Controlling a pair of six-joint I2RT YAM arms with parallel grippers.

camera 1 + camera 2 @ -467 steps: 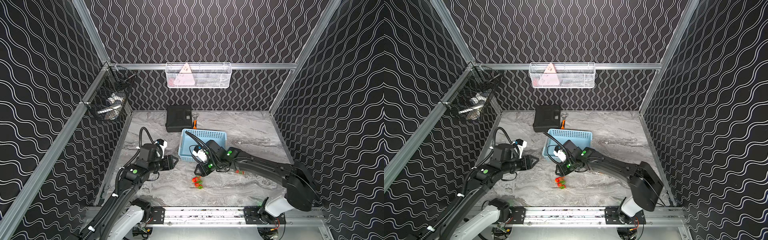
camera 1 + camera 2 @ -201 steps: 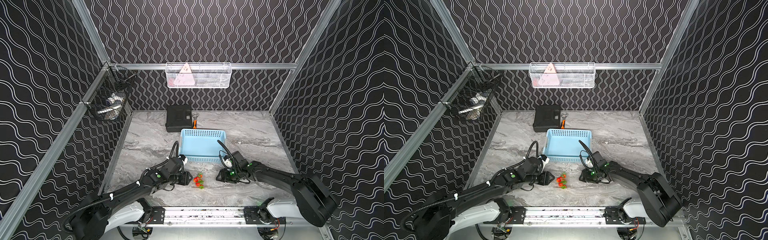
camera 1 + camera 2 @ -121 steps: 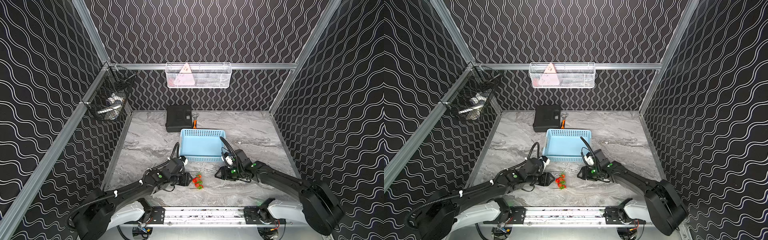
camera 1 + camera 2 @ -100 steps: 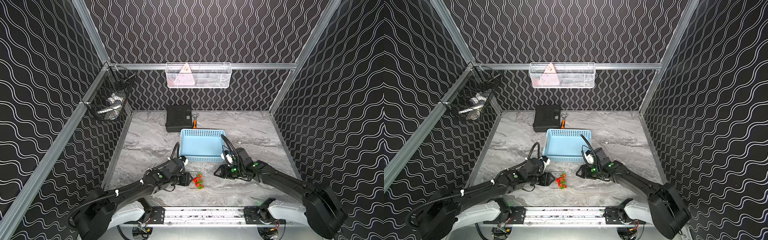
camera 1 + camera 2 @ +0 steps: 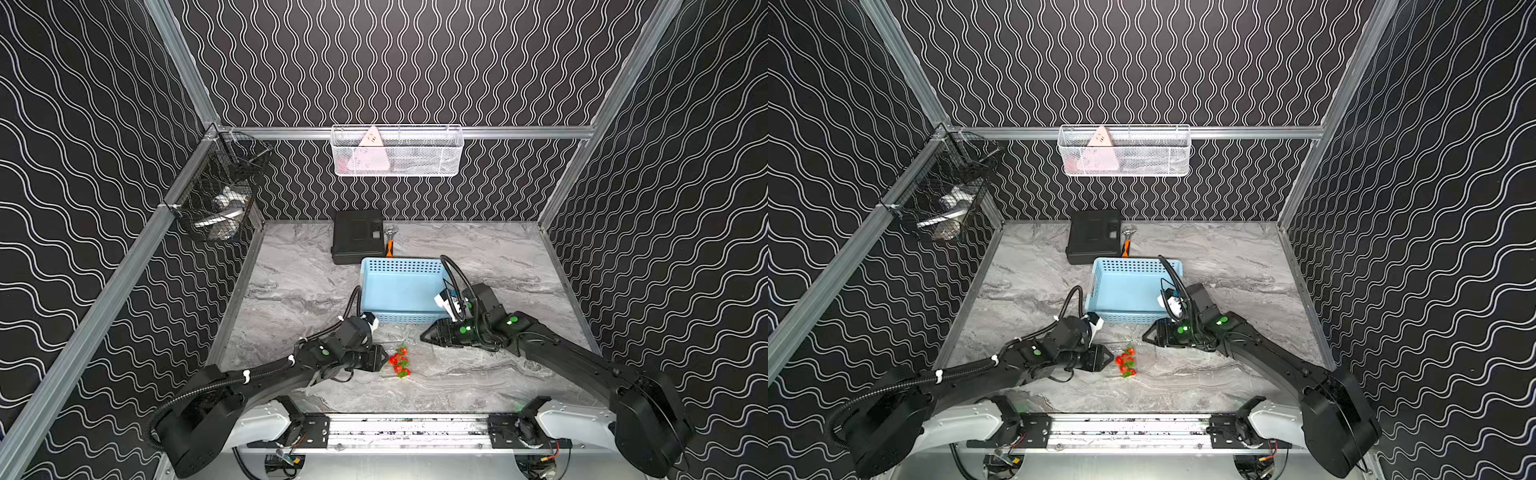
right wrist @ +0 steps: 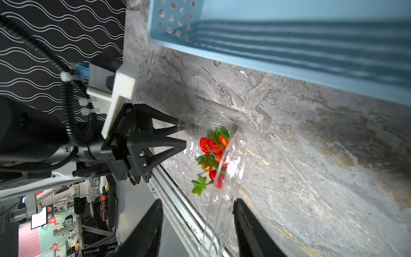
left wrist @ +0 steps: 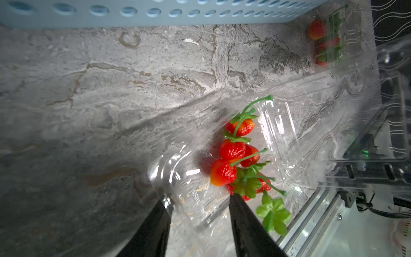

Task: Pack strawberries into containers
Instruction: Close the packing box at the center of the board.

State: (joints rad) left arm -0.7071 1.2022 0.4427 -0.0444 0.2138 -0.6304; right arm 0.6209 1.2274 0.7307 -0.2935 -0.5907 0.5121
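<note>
Before the blue basket [image 5: 401, 318], strawberries [image 5: 395, 360] line up front-to-back, both jaws half-open, seemingly gripping nothing.

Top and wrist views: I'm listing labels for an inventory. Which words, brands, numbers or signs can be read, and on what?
No text is legible in any view.
Pink triangular card in the white mesh basket: faint dark marks, too small to read.
Black case: pale patch, too blurred to read.
</note>
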